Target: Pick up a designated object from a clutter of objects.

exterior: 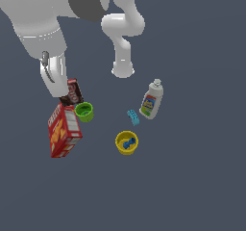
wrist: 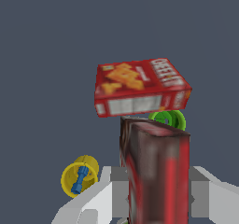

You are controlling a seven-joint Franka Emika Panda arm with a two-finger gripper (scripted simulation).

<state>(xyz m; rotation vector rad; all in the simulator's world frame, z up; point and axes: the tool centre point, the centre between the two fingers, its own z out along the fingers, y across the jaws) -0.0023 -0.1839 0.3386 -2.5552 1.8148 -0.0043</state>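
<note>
Dark brown box [exterior: 74,92] at exterior view's centre-left, pinched in gripper [exterior: 67,99], just beside cracker box [exterior: 63,130] and green cup [exterior: 84,112]. Lift straight up, hold squeeze, avoid clipping either.

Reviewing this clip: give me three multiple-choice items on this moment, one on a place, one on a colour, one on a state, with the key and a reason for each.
1. What lies inside the yellow cup?
A. a small blue piece
B. the white bottle
C. nothing

2. What colour is the cup next to the cracker box?
A. blue
B. green
C. white

3. What is the state of the gripper?
A. open over the bottle
B. shut on nothing
C. shut on the small dark box

Key: 1 A, both views show a blue piece in it. 2 B, the green cup sits beside the box. 3 C, the wrist view shows the dark box between the fingers.
</note>
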